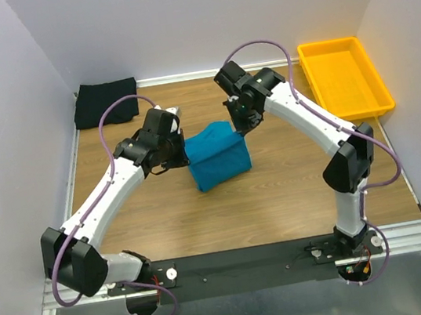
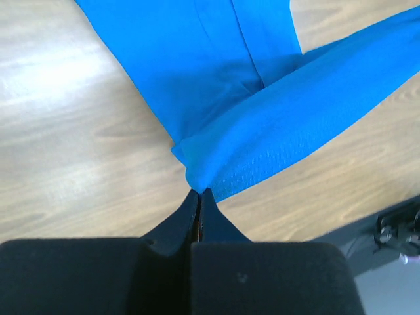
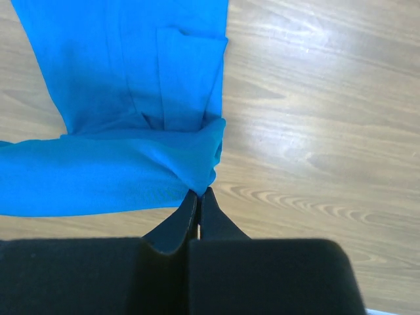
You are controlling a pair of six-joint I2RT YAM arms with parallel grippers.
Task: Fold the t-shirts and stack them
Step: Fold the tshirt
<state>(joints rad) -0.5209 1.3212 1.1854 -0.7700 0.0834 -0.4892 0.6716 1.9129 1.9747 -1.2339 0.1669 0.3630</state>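
Teal-blue t-shirt sits near the middle of the table, between your two arms, already gathered into a compact block. You have it by its near edge: the left gripper has its fingers pressed together on a pinch of cloth at the near-left corner, and the right gripper is clamped the same way on the near-right corner. What matters for your next move is that the held edge runs side to side from one gripper to the other, raised as a thick band, while the rest of the shirt lies on the wood away from the arm bases. In each wrist view the band leaves the fingertips sideways toward the other arm, so your two grips pull against each other along that line. By the look of it a fold is under way, and finishing it would mean carrying both corners the same way at an even pace, or the band may sag or twist. Neither arm is nearer; they share the shirt evenly. The black t-shirt lies flat in the far-left corner, well apart, on your left arm's side, and looks folded. The yellow tray stands at the far right
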